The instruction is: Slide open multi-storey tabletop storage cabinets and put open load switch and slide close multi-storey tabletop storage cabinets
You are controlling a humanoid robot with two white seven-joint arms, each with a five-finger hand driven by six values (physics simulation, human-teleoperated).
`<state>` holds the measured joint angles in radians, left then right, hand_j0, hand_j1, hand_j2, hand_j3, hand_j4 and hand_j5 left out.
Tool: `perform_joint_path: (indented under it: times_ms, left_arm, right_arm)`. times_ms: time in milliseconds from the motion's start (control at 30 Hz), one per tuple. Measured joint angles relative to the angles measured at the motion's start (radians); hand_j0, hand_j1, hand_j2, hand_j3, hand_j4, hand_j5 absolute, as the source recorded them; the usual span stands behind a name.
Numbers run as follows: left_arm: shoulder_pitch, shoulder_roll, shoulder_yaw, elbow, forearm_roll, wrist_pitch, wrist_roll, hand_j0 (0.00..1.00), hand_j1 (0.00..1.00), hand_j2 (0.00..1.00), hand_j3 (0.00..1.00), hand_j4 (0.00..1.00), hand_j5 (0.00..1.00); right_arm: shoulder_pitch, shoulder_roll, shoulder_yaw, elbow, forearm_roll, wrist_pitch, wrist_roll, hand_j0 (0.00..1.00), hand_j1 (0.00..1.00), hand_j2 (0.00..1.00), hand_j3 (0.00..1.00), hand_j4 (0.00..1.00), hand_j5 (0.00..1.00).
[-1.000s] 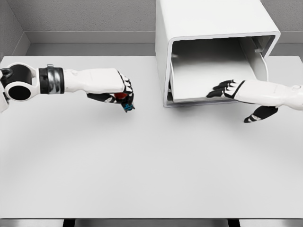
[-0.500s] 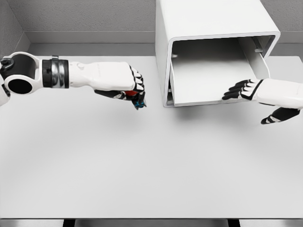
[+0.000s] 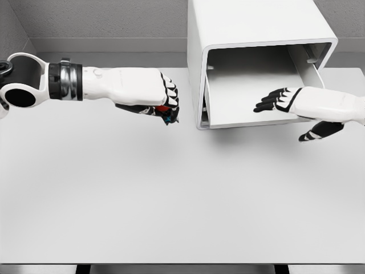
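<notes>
The load switch [image 3: 165, 112], a small red and blue part, is held in the curled fingers of the left hand [image 3: 151, 97], clear of the bench [image 3: 171, 194] and just beside the left wall of the storage cabinet [image 3: 256, 34]. Only a bit of the switch is seen under the knuckles, so its attitude cannot be told. The cabinet stands at the bench's far edge, right of the middle, and its drawer [image 3: 245, 105] is partly slid out toward the near edge, with a bare floor shown inside.

The right hand [image 3: 285, 103] is seen over the drawer's right part, its fingers spread and nothing held in them; whether the drawer is touched by it cannot be told.

The opening step is judged to be still under way, and the placing step is not yet begun: the switch is carried but not yet over the drawer. Once the drawer is pulled further out, the left hand would need to be brought rightward past the cabinet's left wall and over the drawer floor, the switch lowered and let go there. Room would have to be left by the right hand.
</notes>
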<state>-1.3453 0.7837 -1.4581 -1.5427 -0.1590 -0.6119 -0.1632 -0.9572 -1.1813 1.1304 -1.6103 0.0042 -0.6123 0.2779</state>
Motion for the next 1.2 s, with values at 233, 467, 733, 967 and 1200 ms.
perform_joint_path:
  times_ms: [233, 467, 733, 967, 1200]
  left_arm:
    - [0.001, 0.000, -0.002, 0.001, -0.001, 0.000, 0.000, 0.45, 0.45, 0.45, 0.45, 0.45, 0.45]
    - [0.002, 0.000, -0.013, 0.001, -0.005, 0.000, 0.000, 0.45, 0.45, 0.45, 0.45, 0.45, 0.45]
    - [0.000, 0.000, -0.014, 0.001, -0.006, 0.000, 0.000, 0.45, 0.45, 0.45, 0.45, 0.45, 0.45]
    - [-0.002, 0.000, -0.015, 0.001, -0.006, 0.000, 0.000, 0.45, 0.45, 0.45, 0.45, 0.45, 0.45]
    - [-0.002, 0.000, -0.015, 0.000, -0.004, 0.000, 0.001, 0.45, 0.45, 0.45, 0.45, 0.45, 0.45]
  right_arm:
    - [0.008, 0.050, 0.024, 0.083, 0.018, 0.000, -0.034, 1.00, 1.00, 1.00, 1.00, 1.00, 1.00]
    - [0.037, 0.056, 0.027, 0.096, 0.021, 0.001, -0.039, 1.00, 1.00, 1.00, 1.00, 1.00, 1.00]
    - [0.064, 0.046, 0.024, 0.095, 0.028, 0.002, -0.039, 1.00, 1.00, 1.00, 1.00, 1.00, 1.00]
    - [0.077, -0.011, 0.018, 0.061, 0.031, 0.000, -0.043, 1.00, 1.00, 1.00, 1.00, 1.00, 1.00]
    - [0.115, -0.095, 0.007, -0.027, 0.023, 0.001, -0.047, 1.00, 1.00, 1.00, 1.00, 1.00, 1.00]
